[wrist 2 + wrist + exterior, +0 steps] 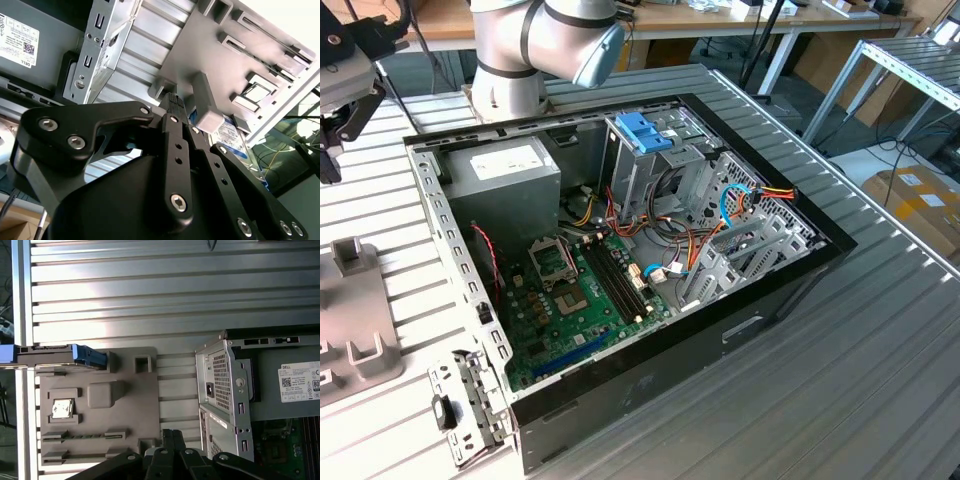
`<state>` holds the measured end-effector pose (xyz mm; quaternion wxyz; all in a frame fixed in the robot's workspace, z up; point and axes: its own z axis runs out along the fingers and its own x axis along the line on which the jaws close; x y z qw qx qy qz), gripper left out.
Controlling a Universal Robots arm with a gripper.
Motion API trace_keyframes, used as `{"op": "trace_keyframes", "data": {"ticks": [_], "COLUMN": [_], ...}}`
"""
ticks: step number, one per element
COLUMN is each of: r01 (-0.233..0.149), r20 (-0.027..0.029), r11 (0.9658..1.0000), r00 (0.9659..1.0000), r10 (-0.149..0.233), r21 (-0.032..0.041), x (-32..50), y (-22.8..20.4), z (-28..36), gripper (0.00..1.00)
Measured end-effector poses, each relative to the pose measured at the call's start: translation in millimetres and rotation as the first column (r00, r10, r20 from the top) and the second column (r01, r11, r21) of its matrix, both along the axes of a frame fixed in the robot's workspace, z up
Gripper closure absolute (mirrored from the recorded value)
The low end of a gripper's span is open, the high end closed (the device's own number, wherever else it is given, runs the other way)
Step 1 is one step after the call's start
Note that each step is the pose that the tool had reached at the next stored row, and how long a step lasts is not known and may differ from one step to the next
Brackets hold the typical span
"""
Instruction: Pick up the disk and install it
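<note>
The disk (55, 356) stands on its edge in a slot at one corner of a grey fixture plate (130, 390); its blue carrier frame shows at both ends. In the second wrist view part of the disk (231, 134) peeks out behind a grey post of the plate. My gripper (172, 436) hovers over the opposite edge of that plate, well away from the disk. Its black fingers (175, 127) lie together with nothing between them. The open computer case (620, 250) lies beside the plate.
A blue plastic bracket (645, 130) tops the metal drive cage inside the case. A small chip (62, 408) rests in a pocket of the fixture plate. The case's rear metal corner (222, 385) is close beside my fingers. Ribbed aluminium table (880, 330) surrounds everything.
</note>
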<state>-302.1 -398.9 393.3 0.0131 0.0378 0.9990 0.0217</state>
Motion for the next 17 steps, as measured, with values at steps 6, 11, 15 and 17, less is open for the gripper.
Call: {"op": "trace_keyframes", "data": {"ticks": [6, 11, 15, 17], "r01": [0.000, 0.000, 0.000, 0.000], "r20": [0.0000, 0.0000, 0.0000, -0.0001], "r11": [1.0000, 1.0000, 1.0000, 1.0000], "r00": [1.0000, 1.0000, 1.0000, 1.0000], "r10": [0.000, 0.000, 0.000, 0.000], "r21": [0.0000, -0.0001, 0.0000, -0.0001], "x": [-5.3, -9.4, -12.7, -14.9], "y": [0.0, 0.0, 0.0, 0.0], "z": [0.0, 0.0, 0.0, 0.0], "gripper": [0.89, 0.89, 0.89, 0.89]}}
